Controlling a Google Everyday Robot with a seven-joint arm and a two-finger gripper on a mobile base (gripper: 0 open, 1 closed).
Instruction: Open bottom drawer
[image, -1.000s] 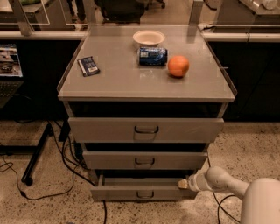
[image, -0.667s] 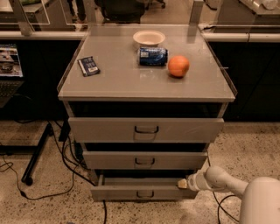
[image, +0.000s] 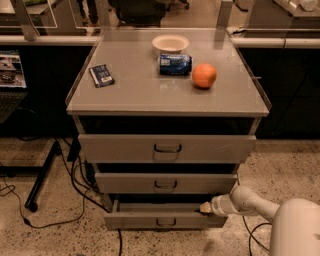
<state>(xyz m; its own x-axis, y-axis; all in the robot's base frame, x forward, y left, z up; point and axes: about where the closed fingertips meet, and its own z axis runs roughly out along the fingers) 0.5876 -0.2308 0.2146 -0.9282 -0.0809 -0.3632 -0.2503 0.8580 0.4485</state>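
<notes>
The bottom drawer (image: 135, 220) is the narrowest grey front of three, lowest on the cabinet, with a small dark loop handle (image: 165, 222) at its centre. It stands pulled out a little, with a dark gap behind its top edge. My gripper (image: 204, 208) reaches in from the lower right on a white arm and sits at the drawer's right top corner, right of the handle.
The mid-sized drawer (image: 125, 183) and the widest top drawer (image: 115, 148) sit above. On the cabinet top are a white bowl (image: 171, 44), a blue can (image: 175, 64), an orange (image: 204, 75) and a dark packet (image: 101, 75). Cables (image: 75, 185) and a black stand leg (image: 42, 175) lie left.
</notes>
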